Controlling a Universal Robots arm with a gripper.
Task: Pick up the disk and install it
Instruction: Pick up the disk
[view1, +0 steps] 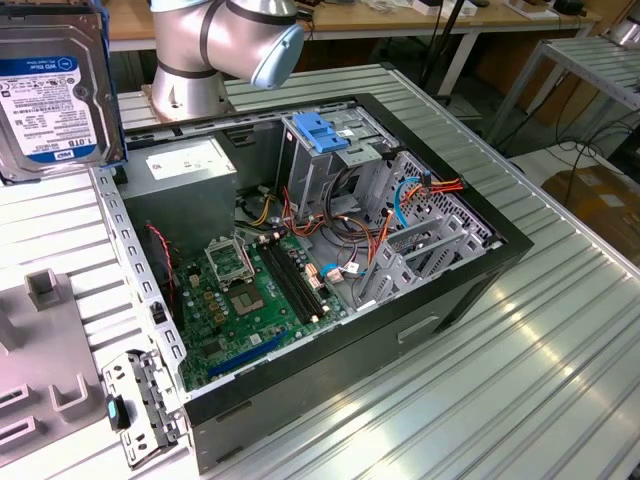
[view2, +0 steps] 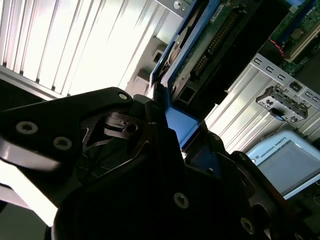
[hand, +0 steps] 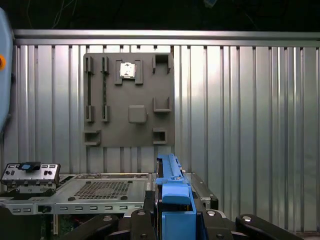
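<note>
The disk (view1: 55, 95) hangs in the air at the exterior view's upper left, above the table and to the left of the open computer case (view1: 330, 270); its white label with a blue top band faces the camera. In the first wrist view its blue rail (hand: 174, 192) stands on edge between the black fingers of my gripper (hand: 175, 212). The second wrist view shows the disk's circuit-board underside (view2: 210, 45) and the blue rail clamped in my gripper (view2: 172, 132). The gripper is shut on the disk.
Inside the case are the drive cage topped by a blue latch plate (view1: 320, 130), a grey power-supply box (view1: 190, 170), the motherboard (view1: 250, 295) and loose cables. A grey fixture plate (hand: 129, 100) lies on the ribbed table. The arm's base (view1: 215, 50) stands behind the case.
</note>
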